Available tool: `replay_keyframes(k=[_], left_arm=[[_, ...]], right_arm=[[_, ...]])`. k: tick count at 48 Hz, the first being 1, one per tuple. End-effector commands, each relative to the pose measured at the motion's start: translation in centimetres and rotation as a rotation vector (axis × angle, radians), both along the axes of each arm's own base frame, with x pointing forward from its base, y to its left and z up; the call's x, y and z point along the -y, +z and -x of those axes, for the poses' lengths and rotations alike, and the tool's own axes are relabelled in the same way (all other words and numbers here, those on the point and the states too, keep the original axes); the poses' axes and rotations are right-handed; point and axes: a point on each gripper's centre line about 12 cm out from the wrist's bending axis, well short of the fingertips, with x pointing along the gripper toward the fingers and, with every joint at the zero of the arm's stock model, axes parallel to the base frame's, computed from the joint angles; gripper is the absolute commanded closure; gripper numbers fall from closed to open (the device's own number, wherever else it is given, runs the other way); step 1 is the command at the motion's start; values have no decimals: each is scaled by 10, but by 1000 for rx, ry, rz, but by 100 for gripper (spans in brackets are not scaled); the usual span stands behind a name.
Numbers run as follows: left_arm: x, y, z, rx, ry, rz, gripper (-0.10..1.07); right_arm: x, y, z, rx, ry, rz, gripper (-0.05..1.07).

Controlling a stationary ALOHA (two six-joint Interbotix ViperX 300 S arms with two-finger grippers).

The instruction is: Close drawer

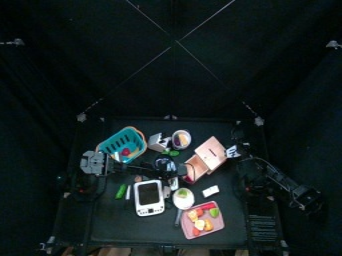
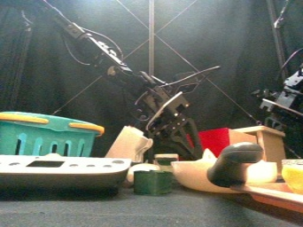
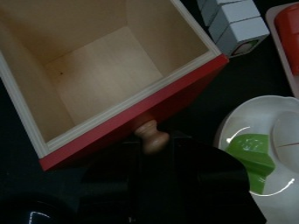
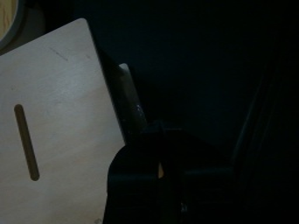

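Logging the drawer [image 1: 211, 152] as sitting just right of the table's centre, behind the red tray [image 1: 189, 212] of fruit and well apart from the teal basket [image 1: 123, 143] on the left side. Finding the sliding compartment pulled out and standing open in the left wrist view: pale bare wood inside, nothing lying in it, red front panel facing the camera. Noting a small wooden knob [image 3: 152, 136] sticking out from the middle of that red front.

Placing the left gripper [image 2: 169, 113] just in front of the knob, reaching in from the left and tilting down toward the table. Reading its jaws as spread apart and holding nothing (contact with the knob not confirmable, fingertips lost in the dark at the frame's edge).

Seeing a green-and-white rounded object [image 3: 263, 153] lying near the drawer's front corner, not touching it, and a grey-white block [image 3: 233, 22] just beside the drawer's side wall. Spotting a white flat device [image 1: 148, 197] lying near the front edge, left of the tray.

Placing the right gripper [image 4: 152, 166] off to the right, close beside a pale wooden panel with a narrow slot. Failing to tell its state: too dark there.
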Motion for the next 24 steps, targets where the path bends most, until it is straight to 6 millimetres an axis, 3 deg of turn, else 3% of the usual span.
replay_keyframes(k=[1, 24], left_arm=[[-2, 30, -2, 67, -8, -16, 51], [-9, 43, -2, 97, -9, -33, 51]], right_arm=[[-1, 2, -5, 2, 24, 0, 99], [-4, 1, -9, 1, 49, -2, 99]])
